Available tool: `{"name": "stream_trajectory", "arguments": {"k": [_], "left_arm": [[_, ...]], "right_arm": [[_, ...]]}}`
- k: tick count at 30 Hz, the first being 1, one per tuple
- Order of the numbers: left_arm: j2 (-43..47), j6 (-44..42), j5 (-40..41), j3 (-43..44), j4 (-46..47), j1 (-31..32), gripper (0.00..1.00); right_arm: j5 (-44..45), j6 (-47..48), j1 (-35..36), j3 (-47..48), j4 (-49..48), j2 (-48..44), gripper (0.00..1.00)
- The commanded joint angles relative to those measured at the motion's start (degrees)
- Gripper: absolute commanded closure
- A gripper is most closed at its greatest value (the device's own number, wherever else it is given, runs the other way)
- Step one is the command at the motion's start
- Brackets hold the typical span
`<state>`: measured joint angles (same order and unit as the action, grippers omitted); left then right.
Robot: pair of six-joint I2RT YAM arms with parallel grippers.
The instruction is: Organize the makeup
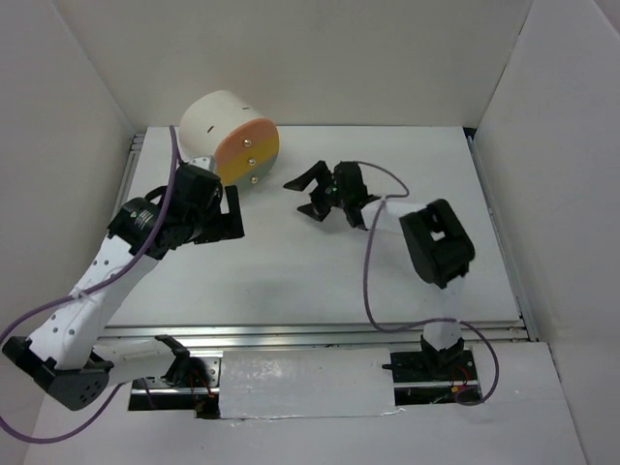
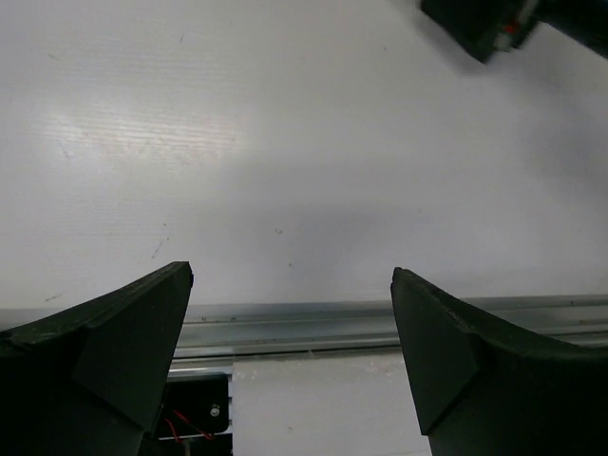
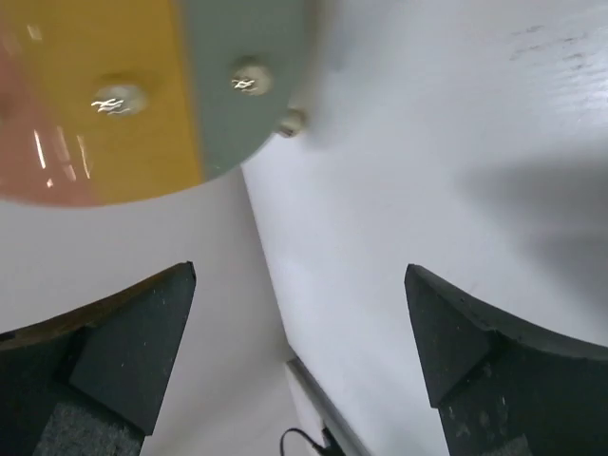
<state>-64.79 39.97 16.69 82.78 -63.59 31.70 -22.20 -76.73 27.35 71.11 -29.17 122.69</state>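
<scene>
Left tool [image 1: 232, 211] and right tool [image 1: 302, 196] both stand apart, nothing held; makeup not in view.
Left tool hangs just beside the cream box [image 1: 218, 126], which lies on its side on the tabletop [image 1: 291, 281], orange front [image 3: 123, 95] facing the right tool. No makeup shows in any view, so its place, heading and long axis cannot be told. Judged from the task, such slim pieces should be light, stiff and apt to roll, best pinched across mid-length.
</scene>
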Motion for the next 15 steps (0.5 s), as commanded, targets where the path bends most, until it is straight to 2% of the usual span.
{"name": "stream_trajectory", "arguments": {"k": [1, 2, 3, 5, 7, 11, 15], "left_arm": [[-3.9, -5.9, 5.3, 3.9, 5.8, -1.1, 0.01], [-5.0, -6.9, 6.3, 6.7, 6.8, -2.0, 0.00], [-7.1, -8.3, 7.6, 8.6, 8.1, -2.5, 0.01], [-9.3, -9.7, 9.1, 13.0, 10.2, -5.6, 0.01], [-10.0, -11.2, 7.5, 15.3, 13.9, -8.0, 0.01], [-10.1, -12.1, 4.9, 16.9, 17.4, -13.3, 0.01], [-8.6, -14.3, 5.0, 17.5, 17.2, -13.8, 0.01]], "right_arm": [[8.5, 16.6, -1.3, -0.7, 18.5, -21.4, 0.00], [14.0, 24.7, -0.5, 2.7, 26.7, -27.3, 0.00], [16.2, 28.3, -0.2, 4.5, 39.9, -29.7, 0.00], [21.5, 34.7, -0.1, 8.8, 54.3, -37.1, 0.00], [25.3, 39.1, -0.2, 11.3, 61.5, -42.2, 0.00], [36.2, 47.8, -0.2, 23.2, 80.6, -55.3, 0.00], [43.5, 51.5, -0.2, 35.3, 92.8, -62.4, 0.00]]}}
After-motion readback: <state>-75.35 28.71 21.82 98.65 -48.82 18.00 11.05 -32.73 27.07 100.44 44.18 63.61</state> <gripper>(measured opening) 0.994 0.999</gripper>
